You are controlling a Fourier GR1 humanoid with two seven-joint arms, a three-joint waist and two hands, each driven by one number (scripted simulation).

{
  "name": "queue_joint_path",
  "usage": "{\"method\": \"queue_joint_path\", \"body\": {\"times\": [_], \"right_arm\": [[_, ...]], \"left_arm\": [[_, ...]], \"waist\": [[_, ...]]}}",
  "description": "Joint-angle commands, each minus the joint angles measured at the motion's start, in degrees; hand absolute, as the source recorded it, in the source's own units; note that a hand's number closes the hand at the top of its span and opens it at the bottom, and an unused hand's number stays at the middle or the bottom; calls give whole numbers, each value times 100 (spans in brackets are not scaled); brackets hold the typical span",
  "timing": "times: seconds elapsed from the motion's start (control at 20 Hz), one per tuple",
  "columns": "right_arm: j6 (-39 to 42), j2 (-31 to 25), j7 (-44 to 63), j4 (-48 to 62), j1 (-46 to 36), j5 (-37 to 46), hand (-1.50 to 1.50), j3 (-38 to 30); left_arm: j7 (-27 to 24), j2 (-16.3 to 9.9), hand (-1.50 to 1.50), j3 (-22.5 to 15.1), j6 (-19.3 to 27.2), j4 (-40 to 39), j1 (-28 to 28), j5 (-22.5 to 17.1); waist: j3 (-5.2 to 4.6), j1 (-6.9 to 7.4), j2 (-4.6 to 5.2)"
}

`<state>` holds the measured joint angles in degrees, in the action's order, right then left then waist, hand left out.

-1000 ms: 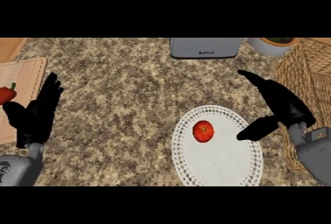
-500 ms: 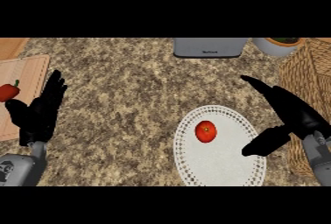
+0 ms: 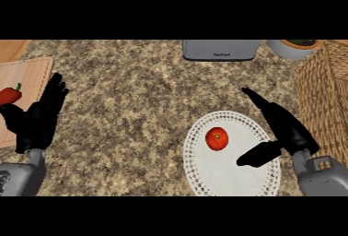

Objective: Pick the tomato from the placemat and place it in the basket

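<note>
Red tomato [image 3: 217, 138] unmoved on placemat [image 3: 231, 177], right hand [image 3: 285, 129] shifted nearer

We see a speckled granite counter [image 3: 136, 92] in brown and beige filling the view, evenly lit. At its far edge stands a grey appliance [image 3: 222, 49], perhaps a toaster, and beside it a pale pot [image 3: 293, 48] holding something green. At the left lies a wooden cutting board [image 3: 27, 78] with a red pepper [image 3: 8, 94] on it.
</note>
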<state>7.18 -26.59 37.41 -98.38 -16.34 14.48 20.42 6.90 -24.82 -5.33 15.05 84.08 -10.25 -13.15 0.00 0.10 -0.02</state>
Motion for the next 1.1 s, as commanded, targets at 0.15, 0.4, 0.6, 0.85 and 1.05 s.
{"method": "queue_joint_path", "body": {"times": [0.15,0.4,0.6,0.85,1.05], "right_arm": [[-306,334,-1308,369,847,765,-150,-23],[-520,1019,-1459,1029,489,1330,-150,-40],[-567,1139,-1636,771,868,1716,-150,-114],[-145,1183,-1774,422,1070,1592,-150,-405],[-765,1738,-2121,1445,821,2159,-150,-197]], "left_arm": [[348,318,0,37,133,429,97,405],[77,465,0,348,-237,68,108,479],[227,564,0,594,-439,-56,-142,564],[450,609,0,751,-545,499,210,745],[396,863,0,583,-456,400,149,1016]], "waist": [[2,-8,-2],[0,3,4],[0,-15,0],[0,-8,-3],[1,5,3]]}}
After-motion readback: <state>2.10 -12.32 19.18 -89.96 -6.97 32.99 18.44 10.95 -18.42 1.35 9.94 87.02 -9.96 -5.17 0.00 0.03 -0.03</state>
